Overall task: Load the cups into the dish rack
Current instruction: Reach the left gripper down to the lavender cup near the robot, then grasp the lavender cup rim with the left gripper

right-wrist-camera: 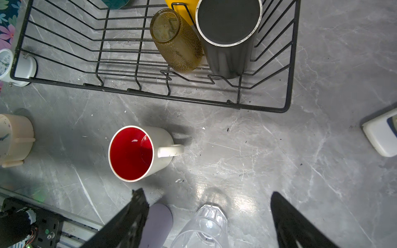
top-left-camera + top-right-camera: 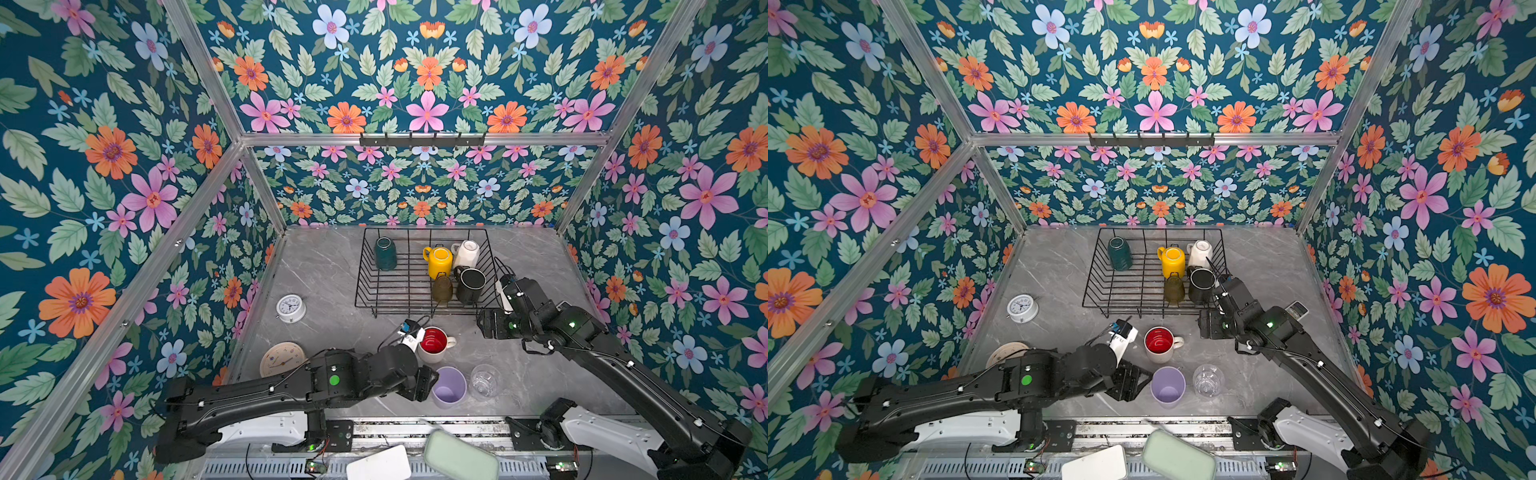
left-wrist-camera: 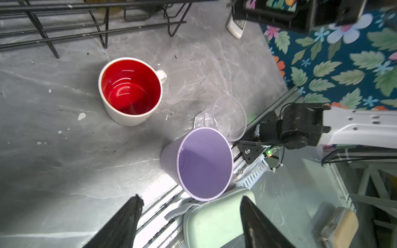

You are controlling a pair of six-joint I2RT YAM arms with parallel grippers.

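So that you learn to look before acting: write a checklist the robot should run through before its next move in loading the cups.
1. State of left claw: open, ok.
2. The lilac tumbler upright and just ahead of the left claw: ok.
3. Tumbler apart from the clear glass: ok, a gap shows in both top views.
4. Whether the left claw touches the tumbler: it does not.
5. Free room in the dish rack beside the teal mug: ok.
6. All cups loaded: not ok; the tumbler, clear glass and red-inside mug stand on the table.
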